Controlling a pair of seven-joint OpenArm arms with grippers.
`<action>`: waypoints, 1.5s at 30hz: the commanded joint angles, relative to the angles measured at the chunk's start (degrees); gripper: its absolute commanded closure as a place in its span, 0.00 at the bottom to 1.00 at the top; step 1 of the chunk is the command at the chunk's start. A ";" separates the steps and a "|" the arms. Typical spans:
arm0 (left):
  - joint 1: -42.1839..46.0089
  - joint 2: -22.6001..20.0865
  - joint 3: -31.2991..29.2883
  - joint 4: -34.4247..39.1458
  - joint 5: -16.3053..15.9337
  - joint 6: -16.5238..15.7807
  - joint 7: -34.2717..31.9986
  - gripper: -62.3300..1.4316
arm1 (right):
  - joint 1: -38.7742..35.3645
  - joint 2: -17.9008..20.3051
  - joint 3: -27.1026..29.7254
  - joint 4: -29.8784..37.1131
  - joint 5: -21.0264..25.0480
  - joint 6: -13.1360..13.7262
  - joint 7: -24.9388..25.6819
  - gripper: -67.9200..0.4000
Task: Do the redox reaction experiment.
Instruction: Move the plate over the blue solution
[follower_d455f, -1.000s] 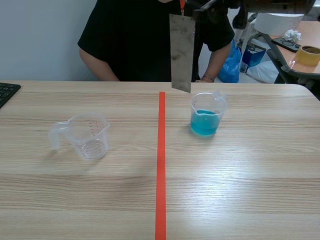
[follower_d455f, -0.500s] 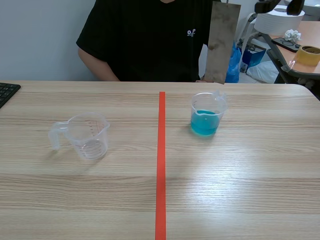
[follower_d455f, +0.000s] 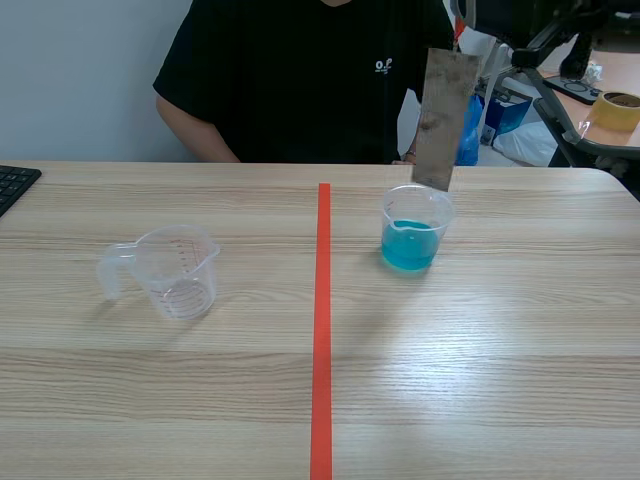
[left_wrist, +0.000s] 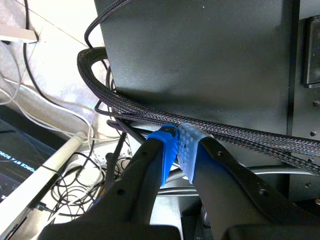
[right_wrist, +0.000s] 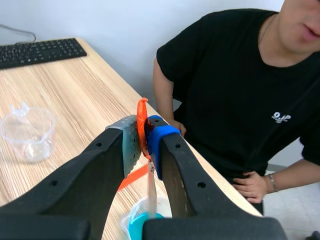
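Metal strip (follower_d455f: 441, 118): a flat, long rectangle of dull grey metal, blotched and tarnished, is hung upright with a slight tilt. Its lower edge is seen at the far rim of the beaker, above the liquid.
Orange tab (right_wrist: 142, 120): a thin orange piece at the strip's top is pressed between the pads.
Right gripper (right_wrist: 145, 132): clamped on the strip's top end and raised over the table at 1 o'clock from its centre.
Left gripper (left_wrist: 179, 147): its blue dotted pads are brought together with nothing between them, and it is pointed at a black panel (left_wrist: 200, 55) and braided cables (left_wrist: 150, 107), off the table.
Beaker (follower_d455f: 415, 230): a clear plastic cup with a pouring lip is placed at 2 o'clock from the table centre, just past the tape line, and is about one-third filled with blue liquid (follower_d455f: 408, 245).
Measuring cup (follower_d455f: 175, 270): clear ribbed plastic with a handle is set at 9 o'clock, well apart from the beaker, with no liquid seen in it.
Table (follower_d455f: 500, 380): pale wood grain. Bare surface is left around both cups and toward 6 o'clock.
Tape line (follower_d455f: 321, 330): an orange-red mark is run from 12 to 6 o'clock between the cups.
Person (follower_d455f: 300, 80): seated at 12 o'clock in a black shirt, close behind the strip.
Keyboard (follower_d455f: 12, 185): black, at the 10 o'clock edge.
Tape roll (follower_d455f: 615, 108): yellow, on a side table at 2 o'clock.
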 joint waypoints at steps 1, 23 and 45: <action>0.33 -0.02 -0.11 0.66 -0.13 -0.13 -0.31 0.91 | 2.47 -0.68 0.52 -0.55 0.13 0.13 0.50 0.98; 0.33 -0.02 -0.11 0.66 -0.13 -0.13 -0.31 0.91 | 6.08 -11.58 0.31 -13.33 -8.90 3.15 0.55 0.98; 0.33 -0.02 -0.11 0.66 -0.13 -0.13 -0.31 0.91 | 6.08 -11.56 0.31 -13.33 -9.77 3.15 0.55 0.98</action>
